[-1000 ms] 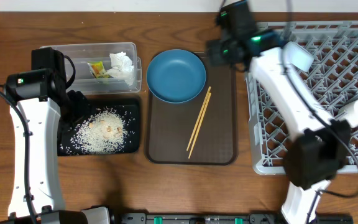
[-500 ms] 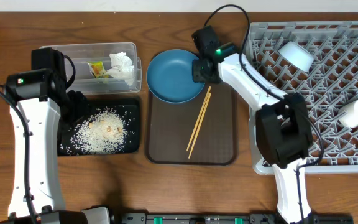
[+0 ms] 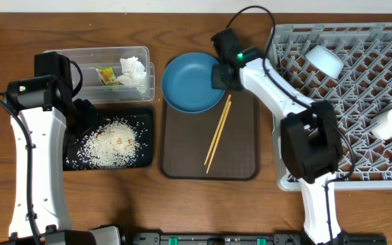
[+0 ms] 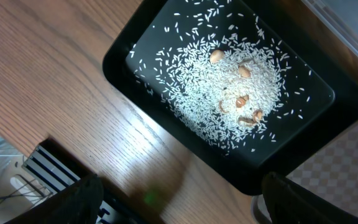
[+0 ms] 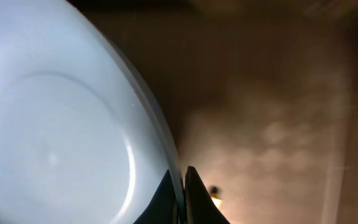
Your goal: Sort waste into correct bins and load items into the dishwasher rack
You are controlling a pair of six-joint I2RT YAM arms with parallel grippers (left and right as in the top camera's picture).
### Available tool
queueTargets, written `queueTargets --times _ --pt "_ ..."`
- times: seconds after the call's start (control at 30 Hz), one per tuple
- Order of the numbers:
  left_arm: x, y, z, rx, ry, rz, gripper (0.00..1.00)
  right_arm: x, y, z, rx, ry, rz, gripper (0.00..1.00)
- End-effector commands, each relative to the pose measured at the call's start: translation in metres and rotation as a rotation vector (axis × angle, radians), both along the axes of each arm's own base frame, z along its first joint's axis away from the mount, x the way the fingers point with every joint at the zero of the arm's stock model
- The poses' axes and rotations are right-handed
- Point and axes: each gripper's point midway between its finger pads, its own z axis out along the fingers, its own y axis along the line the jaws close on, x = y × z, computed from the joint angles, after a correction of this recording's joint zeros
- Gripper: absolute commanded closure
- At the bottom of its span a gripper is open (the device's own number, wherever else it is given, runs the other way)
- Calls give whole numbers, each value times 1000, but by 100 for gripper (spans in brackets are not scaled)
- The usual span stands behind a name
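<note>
Left claw (image 4: 176,202): jaws apart, hanging over black tray (image 3: 143,120), rice (image 3: 111,141) piled inside. Chopsticks (image 3: 216,135) lie loose on brown tray (image 3: 240,160). Right claw (image 5: 180,186) clamped on right rim of blue plate (image 3: 190,82), which overlaps brown tray's far end. Wrapper (image 3: 107,76) and tissue (image 3: 133,71) in clear tub (image 3: 87,56). Rack (image 3: 380,61) at desk's (image 3: 182,27) right.

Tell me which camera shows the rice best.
The left wrist view: the rice lies close, single grains visible in the black tray. Overhead shows only a small white pile; the right wrist view shows none.
</note>
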Motion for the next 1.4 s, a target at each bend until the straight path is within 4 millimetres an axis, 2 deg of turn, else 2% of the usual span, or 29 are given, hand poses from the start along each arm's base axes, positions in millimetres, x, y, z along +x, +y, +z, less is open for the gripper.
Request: queueTargets --times 0.0,0.2,0.3,0.4,0.53,0.63,0.73,0.93,1.07,1.27,1.37 --pt "-2 3 -1 10 10 0 15 23 -45 94 -28 -211 -42 99" --pt "-1 3 -1 10 10 1 15 29 -132 209 -233 -480 -74 99" --pt "-1 3 -1 10 9 1 15 25 -182 251 -387 -566 -117 99" --pt "-1 3 -1 10 9 1 15 16 -238 282 -596 -594 -212 99" --pt "1 1 -1 1 -1 -1 16 -10 -316 308 -981 -493 -369 99" --pt "3 0 -1 -8 -10 -2 15 -25 -361 320 -1129 -433 -519 99" --pt "3 0 -1 -8 -10 -2 15 -28 -389 319 -1152 -416 -594 99" --pt "3 0 -1 -7 -9 -7 15 -24 -436 315 -1224 -364 -610 99" --pt "5 0 -1 -6 -16 -6 15 -7 -451 310 -1250 -354 -496 99" --pt "6 0 -1 -5 -20 -6 15 12 -471 313 -1333 -349 -356 99" --pt "6 0 -1 -6 -20 -6 15 16 -479 304 -1347 -317 -305 99"
